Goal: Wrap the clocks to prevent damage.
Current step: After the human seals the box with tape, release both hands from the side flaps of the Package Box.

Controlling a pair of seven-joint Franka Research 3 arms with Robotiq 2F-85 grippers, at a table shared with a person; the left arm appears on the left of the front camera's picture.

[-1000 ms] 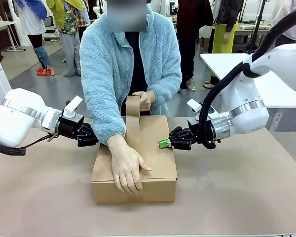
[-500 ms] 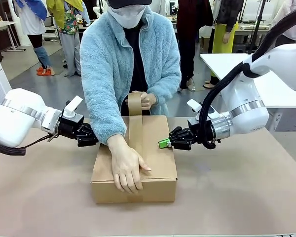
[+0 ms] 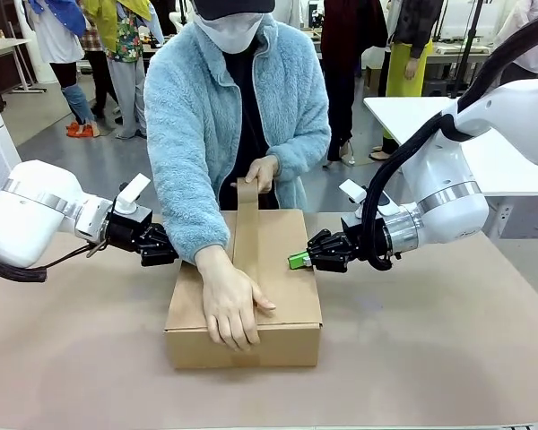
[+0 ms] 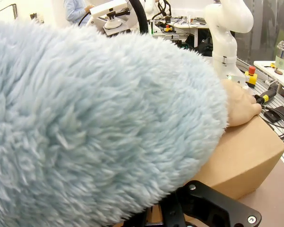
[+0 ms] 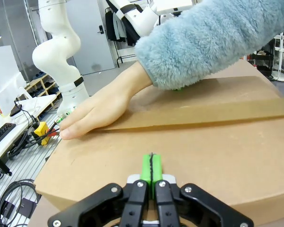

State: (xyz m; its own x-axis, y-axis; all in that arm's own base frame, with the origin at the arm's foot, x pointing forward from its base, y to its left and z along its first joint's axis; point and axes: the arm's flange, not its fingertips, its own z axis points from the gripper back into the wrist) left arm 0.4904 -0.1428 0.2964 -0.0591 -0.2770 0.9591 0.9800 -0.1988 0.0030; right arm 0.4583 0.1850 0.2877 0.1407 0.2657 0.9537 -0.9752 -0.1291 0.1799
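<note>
The fingers of your right gripper (image 5: 152, 171) are pressed together, the two green pads (image 5: 146, 166) touching with nothing between them, and they are over the lid of the cardboard box (image 3: 269, 269), near its right edge. The fingers of your left gripper (image 3: 166, 251) are closed too, and in the front view the tips are behind the person's fluffy blue sleeve (image 4: 99, 123). The box stands in the middle of the table (image 3: 448, 358), between your two grippers. One hand of the person (image 3: 231, 305) lies flat on the lid, over a strip of brown tape (image 3: 248, 235), and the other hand (image 3: 262, 172) holds the tape above the far edge.
</note>
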